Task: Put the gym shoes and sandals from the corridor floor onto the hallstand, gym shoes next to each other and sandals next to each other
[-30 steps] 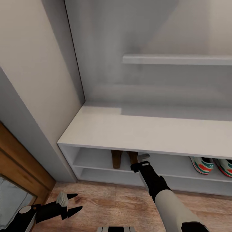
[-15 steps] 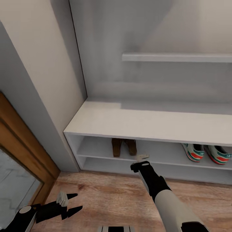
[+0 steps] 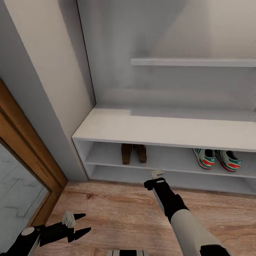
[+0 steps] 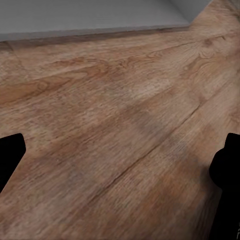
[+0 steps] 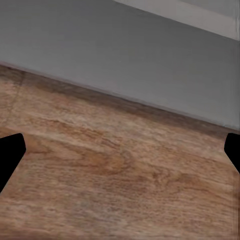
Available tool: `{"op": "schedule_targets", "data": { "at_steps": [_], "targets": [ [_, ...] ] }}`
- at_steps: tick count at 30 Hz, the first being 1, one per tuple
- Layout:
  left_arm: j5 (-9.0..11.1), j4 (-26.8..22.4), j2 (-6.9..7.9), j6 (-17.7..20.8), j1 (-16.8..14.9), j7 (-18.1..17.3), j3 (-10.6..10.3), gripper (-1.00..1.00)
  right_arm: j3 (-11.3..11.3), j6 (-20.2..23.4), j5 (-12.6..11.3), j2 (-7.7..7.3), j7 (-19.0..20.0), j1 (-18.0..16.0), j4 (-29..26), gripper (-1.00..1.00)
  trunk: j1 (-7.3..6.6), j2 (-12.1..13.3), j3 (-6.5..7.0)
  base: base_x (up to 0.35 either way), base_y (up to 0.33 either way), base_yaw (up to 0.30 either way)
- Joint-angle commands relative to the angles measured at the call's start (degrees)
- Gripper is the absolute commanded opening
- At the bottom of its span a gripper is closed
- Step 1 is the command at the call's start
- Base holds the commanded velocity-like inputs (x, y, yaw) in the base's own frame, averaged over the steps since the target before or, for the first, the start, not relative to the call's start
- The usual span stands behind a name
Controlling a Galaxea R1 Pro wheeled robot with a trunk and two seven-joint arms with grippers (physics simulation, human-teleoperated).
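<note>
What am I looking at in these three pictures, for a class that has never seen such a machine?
A simulated two-armed robot. The head camera looks down at a light grey shoe rack. On its upper shelf row stand two dark brown sandals side by side and two white sneakers with green stripes side by side. The black left gripper and right gripper hover open, holding nothing. Each wrist camera looks past its black fingertips at the wood-grain plank floor.

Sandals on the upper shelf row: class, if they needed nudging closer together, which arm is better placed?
Probably the right: its end effector hangs open just before the sandals; the left end effector is low over the floor.
</note>
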Motion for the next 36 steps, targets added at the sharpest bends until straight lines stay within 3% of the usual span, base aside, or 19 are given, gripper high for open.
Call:
{"op": "schedule_targets", "data": {
  "at_steps": [1,17,36],
  "targets": [
    [-0.52,-0.07,-0.05,-0.34,-0.03,-0.24,0.27,1.00,-0.06,0.30,0.31,0.03,-0.01,-0.01,-0.05,1.00,-0.01,-0.02,-0.05,-0.019,-0.161,0.000],
    [-0.44,-0.07,-0.02,-0.34,-0.03,-0.24,0.34,1.00,-0.03,0.23,0.36,0.03,-0.10,0.02,0.02,1.00,-0.01,-0.02,-0.05,-0.031,-0.171,0.000],
    [-0.42,-0.07,0.04,-0.42,-0.03,-0.24,0.43,1.00,-0.03,-0.21,0.40,0.03,-0.10,0.14,0.02,1.00,-0.01,-0.02,1.32,-0.317,-0.034,-0.073]
  ]
}}
